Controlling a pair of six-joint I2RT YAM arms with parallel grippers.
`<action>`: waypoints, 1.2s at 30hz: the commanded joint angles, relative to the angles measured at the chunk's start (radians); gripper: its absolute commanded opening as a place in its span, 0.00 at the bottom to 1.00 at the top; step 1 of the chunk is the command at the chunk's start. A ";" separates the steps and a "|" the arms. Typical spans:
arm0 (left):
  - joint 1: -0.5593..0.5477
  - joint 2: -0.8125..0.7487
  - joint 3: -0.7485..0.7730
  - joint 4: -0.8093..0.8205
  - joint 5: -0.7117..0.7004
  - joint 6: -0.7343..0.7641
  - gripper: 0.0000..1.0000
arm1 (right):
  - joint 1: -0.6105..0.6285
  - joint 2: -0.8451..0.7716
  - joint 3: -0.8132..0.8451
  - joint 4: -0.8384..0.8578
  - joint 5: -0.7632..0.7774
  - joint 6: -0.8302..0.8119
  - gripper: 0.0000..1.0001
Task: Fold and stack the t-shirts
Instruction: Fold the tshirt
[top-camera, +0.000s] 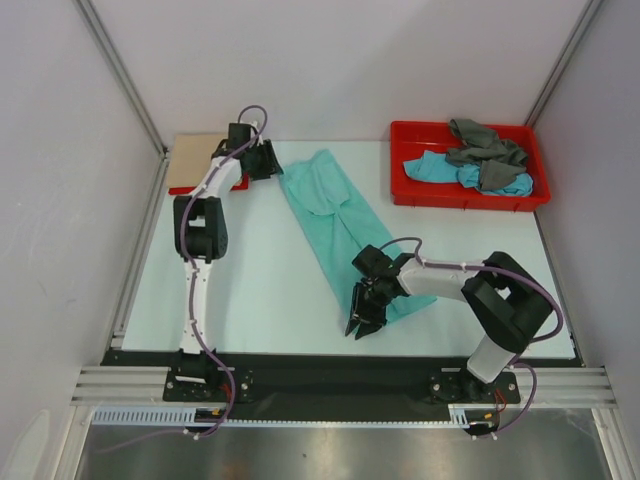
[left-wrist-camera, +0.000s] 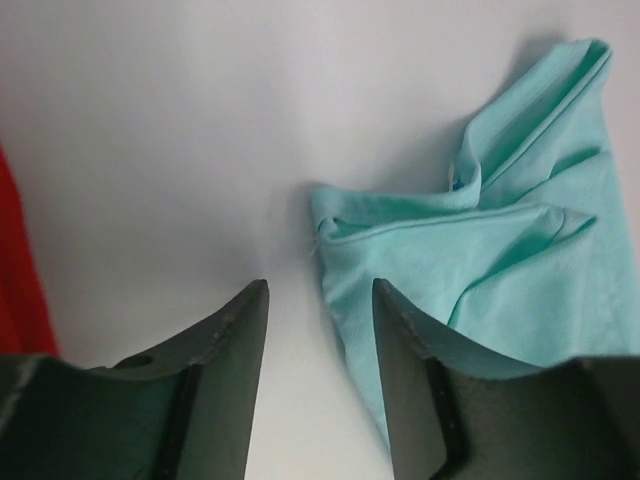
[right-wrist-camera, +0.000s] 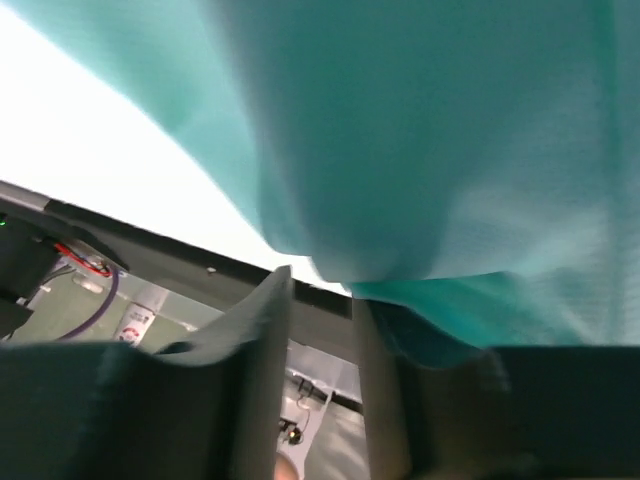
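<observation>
The white table (top-camera: 260, 290) carries the mint-green t-shirt (top-camera: 335, 210), a long narrow strip lying diagonally from far-left to near-right. More shirts are heaped in the red tray (top-camera: 405, 190) at the far right. Each arm sits at one end of the strip. The left gripper (left-wrist-camera: 318, 290) is spread and empty, with the far corner just right of its gap. The right gripper (right-wrist-camera: 320, 285) is at the near end. Cloth lies at its fingers, but whether they pinch it I cannot tell.
</observation>
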 joint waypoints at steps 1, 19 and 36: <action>0.002 -0.155 0.036 -0.050 0.029 0.074 0.55 | -0.003 -0.017 0.051 -0.008 -0.035 -0.016 0.38; -0.428 -1.067 -1.198 0.233 0.144 -0.294 0.57 | -0.716 -0.172 0.181 -0.278 0.050 -0.567 0.63; -0.665 -1.067 -1.667 0.652 0.115 -0.811 0.59 | -0.896 -0.017 0.040 -0.183 -0.027 -0.612 0.59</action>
